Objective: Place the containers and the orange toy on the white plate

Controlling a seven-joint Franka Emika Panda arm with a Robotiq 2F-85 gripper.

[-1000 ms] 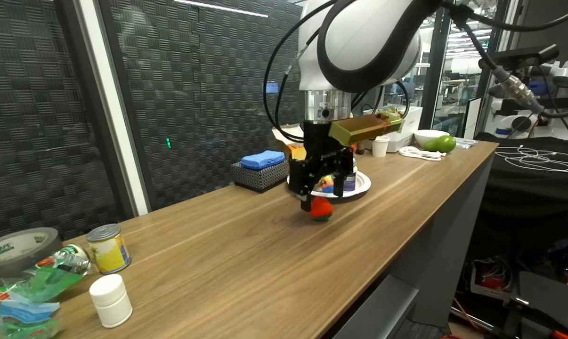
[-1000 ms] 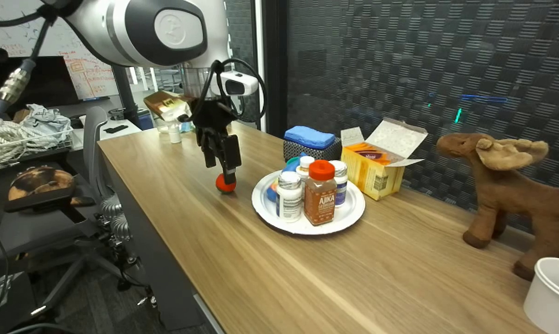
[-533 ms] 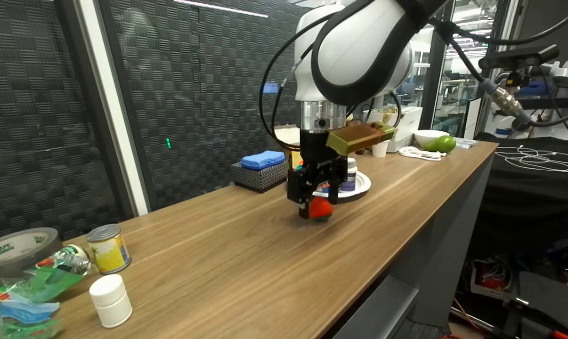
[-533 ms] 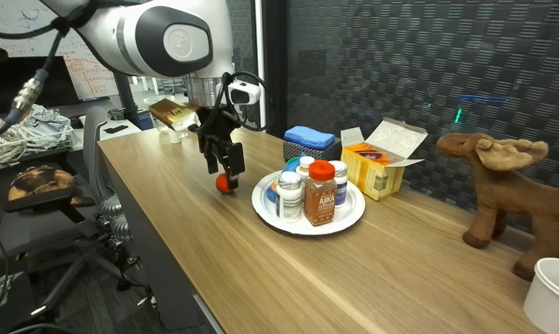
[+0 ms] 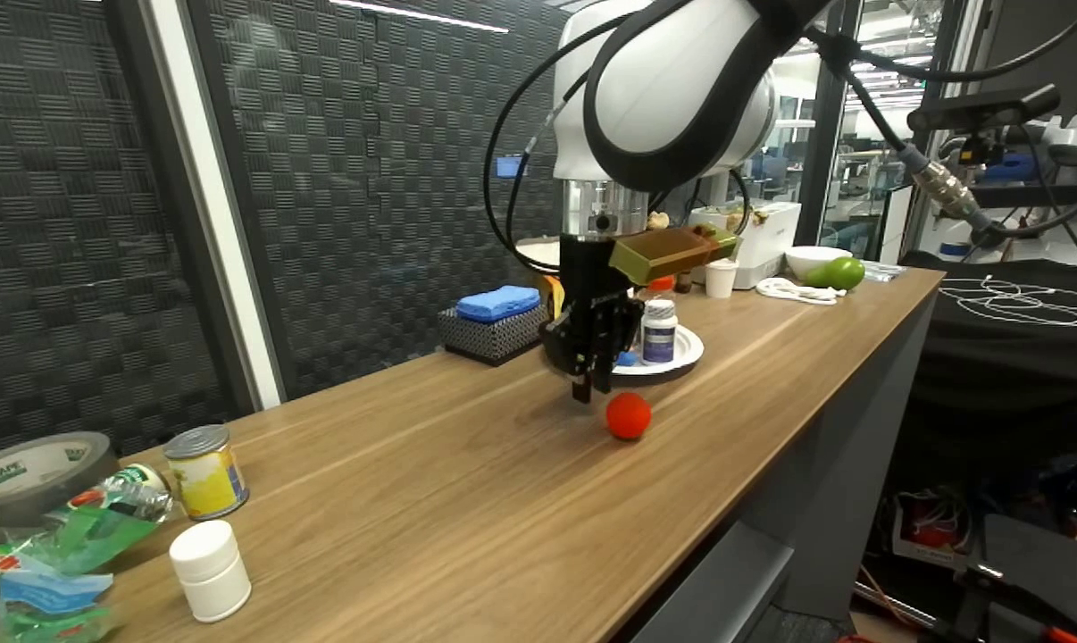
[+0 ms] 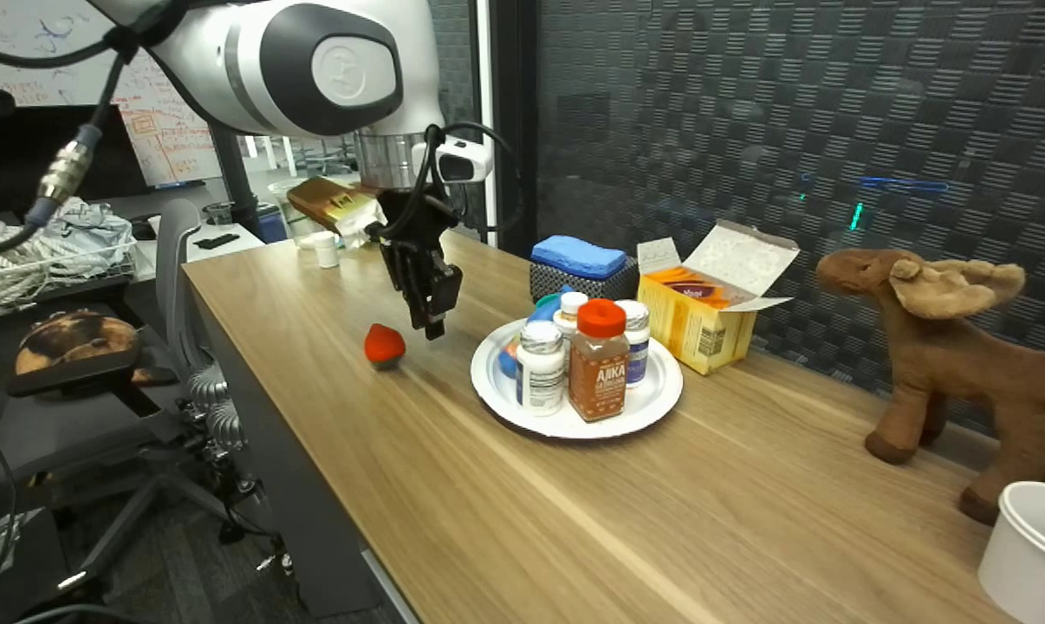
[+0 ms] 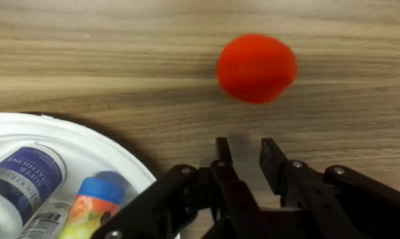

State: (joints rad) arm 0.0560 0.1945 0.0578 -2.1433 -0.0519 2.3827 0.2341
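Observation:
The orange toy [image 7: 257, 68], round and red-orange, lies on the wooden table, apart from my gripper [image 7: 243, 141], beyond its fingertips in the wrist view. My jaws stand fairly close together with a gap between them and hold nothing. In an exterior view the toy [image 6: 385, 347] sits on the side of the fingers away from the white plate [image 6: 659, 388]. On that plate stand containers: a white bottle [image 6: 540, 373], a red-lidded jar [image 6: 599, 368], another white bottle [image 6: 570, 308] and a blue-labelled bottle [image 7: 24, 179]. A blue-capped container [image 7: 95, 202] lies there too.
Behind the plate are a yellow tea box [image 6: 700, 329] and a dark patterned box with a blue cloth [image 6: 579, 256]. A plush moose [image 6: 964, 347] and a white tub [image 6: 1038, 555] stand farther along. A white bottle [image 5: 210, 572] and a can [image 5: 206, 473] are at the opposite end.
The fingers have drawn together and come down a little. The orange toy has slipped out from between them and moved away from the plate, toward the table's long outer edge.

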